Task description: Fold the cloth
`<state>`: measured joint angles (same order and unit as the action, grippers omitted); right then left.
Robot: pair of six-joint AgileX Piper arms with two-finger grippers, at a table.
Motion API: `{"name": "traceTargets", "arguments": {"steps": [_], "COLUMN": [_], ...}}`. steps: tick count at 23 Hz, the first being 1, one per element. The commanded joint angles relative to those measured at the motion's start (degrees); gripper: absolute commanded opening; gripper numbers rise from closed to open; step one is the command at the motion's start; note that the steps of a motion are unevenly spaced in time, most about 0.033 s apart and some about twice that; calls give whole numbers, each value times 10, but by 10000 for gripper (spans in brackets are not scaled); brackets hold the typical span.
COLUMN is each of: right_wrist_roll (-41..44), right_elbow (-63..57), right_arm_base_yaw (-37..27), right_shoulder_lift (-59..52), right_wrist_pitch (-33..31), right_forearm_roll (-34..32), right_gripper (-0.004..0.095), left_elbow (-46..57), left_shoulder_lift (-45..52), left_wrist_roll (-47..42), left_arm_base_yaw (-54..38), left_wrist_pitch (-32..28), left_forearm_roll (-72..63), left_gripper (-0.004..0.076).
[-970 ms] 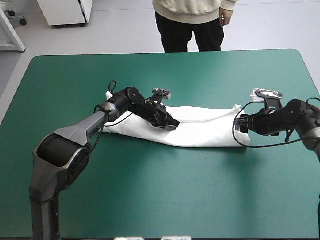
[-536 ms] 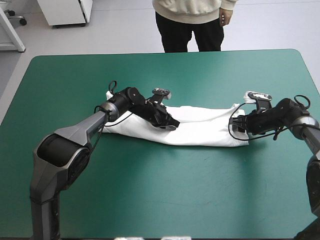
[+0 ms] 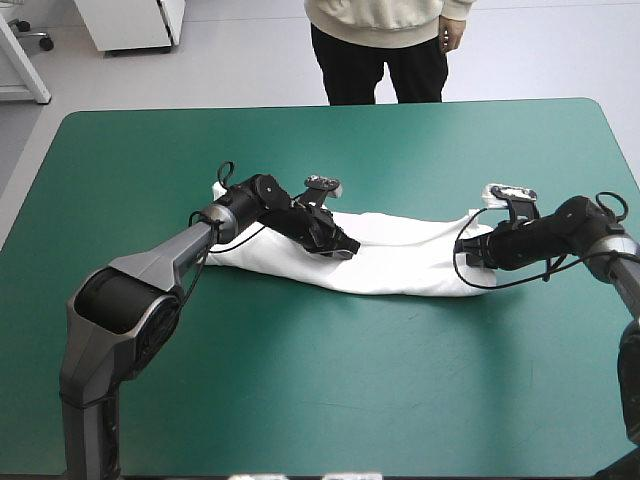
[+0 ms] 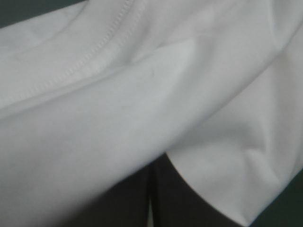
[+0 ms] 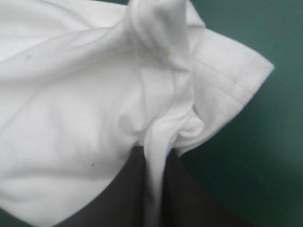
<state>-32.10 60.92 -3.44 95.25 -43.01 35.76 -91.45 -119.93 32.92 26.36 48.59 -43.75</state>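
White T-shirt (image 3: 400, 268): long folded band at mid-table (image 3: 300, 380), long axis left to right.
Left gripper (image 3: 338, 246): clamped on cloth near the band's middle.
Right gripper (image 3: 468, 252): pinching the band's right end, a gathered ridge between its fingers.
Relation: band runs from the right fingers toward the left arm.

We note bare teal-green cover (image 3: 330, 390) free near and far, T-shirt (image 3: 400, 265) strip barring mid-table, left gripper (image 3: 343, 248) and right gripper (image 3: 470, 252) upon it.
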Motion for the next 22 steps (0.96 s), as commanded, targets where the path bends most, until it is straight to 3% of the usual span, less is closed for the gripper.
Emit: {"name": "traceTargets", "arguments": {"steps": [1,5,7,11,15,22], "right_wrist_roll": [-20,-22,-10,57,126,173], "right_elbow": [45,88,119,200,320,536], "right_arm_base_yaw": [1,16,46,164,279,367], "right_shoulder_lift": [-70,-73,-73,-63,12,166], "right_wrist_pitch": [-44,-80,-83,-62,-59,-77], "right_forearm_roll": [40,61,60,10,-48,-68], "right_gripper": [-15,-15,-15,-12,-12,-12], "left_elbow": [-16,-27,-48,-81,-82,-82], "left_shoulder_lift": [31,76,128,262,366,425], "left_wrist_roll": [-3,-3,-15,-81,-83,-79], "left_arm_base_yaw": [4,-6,-30,-123,-203,-219], "left_wrist_pitch": [-31,-50,-30,46,125,198], "left_forearm_roll": [-11,6,51,169,182,182], "left_gripper": [-9,-9,-9,-9,-9,-9]}}
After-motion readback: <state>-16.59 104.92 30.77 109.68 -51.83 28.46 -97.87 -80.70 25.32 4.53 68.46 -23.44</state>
